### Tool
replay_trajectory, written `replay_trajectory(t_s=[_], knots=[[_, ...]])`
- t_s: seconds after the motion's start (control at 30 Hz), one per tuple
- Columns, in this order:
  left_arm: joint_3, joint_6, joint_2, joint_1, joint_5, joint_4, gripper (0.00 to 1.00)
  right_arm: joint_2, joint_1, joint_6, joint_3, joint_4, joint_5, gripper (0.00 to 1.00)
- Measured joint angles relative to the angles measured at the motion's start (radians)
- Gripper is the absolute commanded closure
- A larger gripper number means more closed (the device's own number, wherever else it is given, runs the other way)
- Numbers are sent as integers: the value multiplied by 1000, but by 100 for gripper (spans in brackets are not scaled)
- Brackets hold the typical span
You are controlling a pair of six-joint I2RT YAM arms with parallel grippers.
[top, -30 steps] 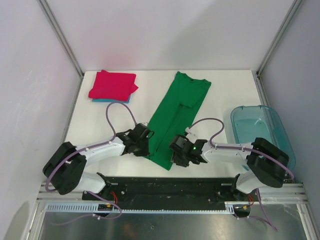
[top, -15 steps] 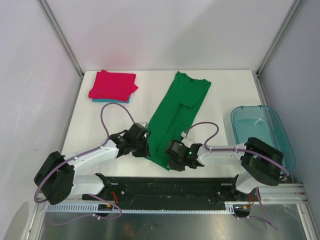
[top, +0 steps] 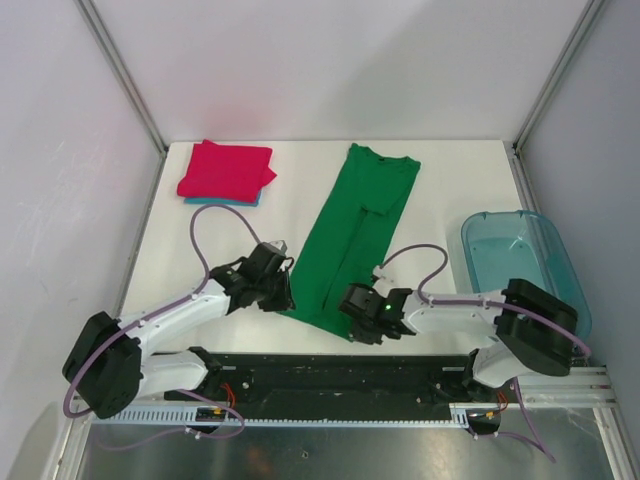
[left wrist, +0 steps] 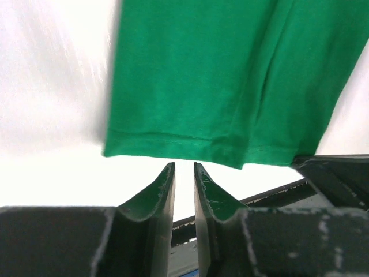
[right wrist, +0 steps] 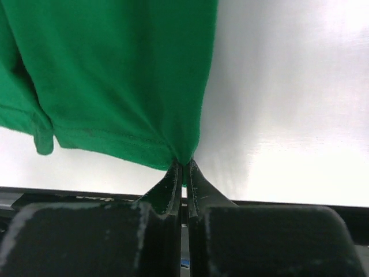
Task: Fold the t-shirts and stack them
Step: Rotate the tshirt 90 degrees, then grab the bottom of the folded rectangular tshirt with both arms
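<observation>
The green t-shirt lies folded into a long strip, running diagonally from the table's far middle to the near edge. My left gripper sits at the near left of its hem. In the left wrist view the fingers stand a narrow gap apart with nothing between them, just short of the hem. My right gripper is shut on the near right corner of the hem, with green cloth bunched at the tips. The magenta-red t-shirt lies folded at the far left on the light blue t-shirt, of which only an edge shows.
A translucent blue-green plastic bin stands at the right edge of the white table. The black rail carrying the arm bases runs along the near edge, just behind both grippers. Grey walls close in the left, the right and the back.
The left gripper has risen a little by the hem's left end. The right gripper has moved slightly nearer with the hem corner, and the shirt's near end has widened.
</observation>
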State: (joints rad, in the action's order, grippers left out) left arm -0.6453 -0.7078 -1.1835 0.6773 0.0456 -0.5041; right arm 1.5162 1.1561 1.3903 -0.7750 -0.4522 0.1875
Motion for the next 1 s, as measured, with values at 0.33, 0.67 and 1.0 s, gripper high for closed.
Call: replay_trajectory(t_s=[0.33,0.67,1.0], knots=[[28,0,8,5,23,-8,63,-301,-111,-17,234,-72,0,100],[28,0,-41,29,99,22,63,-344,-140,-41,264,-72,-24,99],[31,-1,-132,48,128,90,64,-387,-146,-60,282,-96,-28,86]])
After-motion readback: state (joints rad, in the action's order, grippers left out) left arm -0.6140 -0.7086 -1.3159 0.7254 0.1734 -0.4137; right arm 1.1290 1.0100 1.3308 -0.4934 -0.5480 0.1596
